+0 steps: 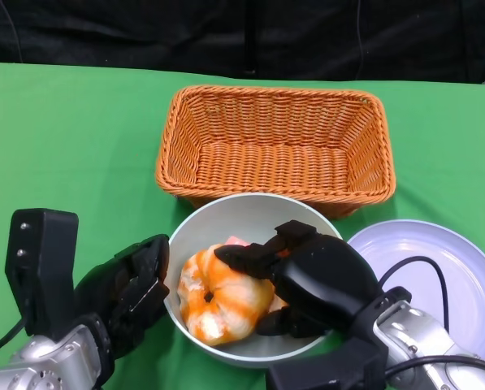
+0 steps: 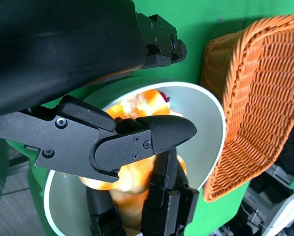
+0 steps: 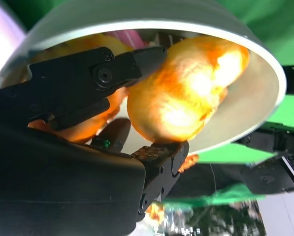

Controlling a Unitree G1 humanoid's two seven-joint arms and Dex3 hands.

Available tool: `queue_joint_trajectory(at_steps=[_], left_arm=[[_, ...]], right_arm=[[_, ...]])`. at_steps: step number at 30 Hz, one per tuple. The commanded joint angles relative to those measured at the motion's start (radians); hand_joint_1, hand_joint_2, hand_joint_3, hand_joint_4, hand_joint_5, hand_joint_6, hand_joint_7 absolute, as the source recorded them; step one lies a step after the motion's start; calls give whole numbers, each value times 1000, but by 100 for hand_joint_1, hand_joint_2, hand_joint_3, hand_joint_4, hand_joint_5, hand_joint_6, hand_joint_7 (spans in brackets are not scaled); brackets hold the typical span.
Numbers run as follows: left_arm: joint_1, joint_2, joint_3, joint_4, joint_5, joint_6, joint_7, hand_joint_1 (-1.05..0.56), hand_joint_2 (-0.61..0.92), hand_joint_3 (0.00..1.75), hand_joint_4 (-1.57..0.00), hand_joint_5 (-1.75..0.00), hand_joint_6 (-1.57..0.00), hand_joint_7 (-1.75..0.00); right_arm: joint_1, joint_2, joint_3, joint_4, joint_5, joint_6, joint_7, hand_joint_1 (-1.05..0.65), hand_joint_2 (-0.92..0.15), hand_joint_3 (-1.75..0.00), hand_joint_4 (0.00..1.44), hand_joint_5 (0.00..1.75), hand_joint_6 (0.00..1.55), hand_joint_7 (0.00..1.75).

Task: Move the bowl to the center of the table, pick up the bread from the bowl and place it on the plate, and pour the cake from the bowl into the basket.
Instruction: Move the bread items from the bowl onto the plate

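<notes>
Right hand (image 1: 295,276) pinches the bread (image 1: 222,296) in the bowl (image 1: 226,215) on green table (image 1: 71,138); left hand (image 1: 132,288) spread.

I think I am working in a robot test room, not a real kitchen, because the table (image 1: 71,138) has a plain bright green cloth on it, a black curtain (image 1: 226,36) hangs behind it, and loose black wires (image 1: 425,272) run over the plate (image 1: 461,260).
</notes>
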Motion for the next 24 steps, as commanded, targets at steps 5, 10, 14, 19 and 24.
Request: queue_joint_trajectory(at_steps=[5, 10, 14, 19, 24], left_arm=[[8, -1, 12, -23, 12, 7, 28, -69, 92, 73, -4, -20, -16, -4], [10, -1, 19, -24, 4, 10, 22, -70, 92, 72, -1, -23, -18, -5], [11, -2, 21, -21, 5, 1, 19, -70, 92, 72, 0, -27, -17, -4], [9, 1, 26, -17, 4, -4, 16, -71, 92, 72, 0, -25, -15, -2], [3, 3, 28, -10, 5, -1, 16, -72, 92, 71, 0, -23, -15, -2]], right_arm=[[-19, -10, 6, 99, 3, -129, -250, -24, -91, -6, 101, 174, 77, 167], [-29, -2, -7, 138, 21, -202, -363, -16, -49, -95, 101, 175, 76, 174], [-38, 1, -11, 164, 18, -244, -442, -15, -31, -129, 103, 175, 78, 175], [-32, -5, -33, 126, 43, -272, -457, -16, -27, -140, 105, 175, 80, 175], [-21, -13, -67, 68, 81, -292, -440, -20, -26, -149, 106, 175, 81, 175]])
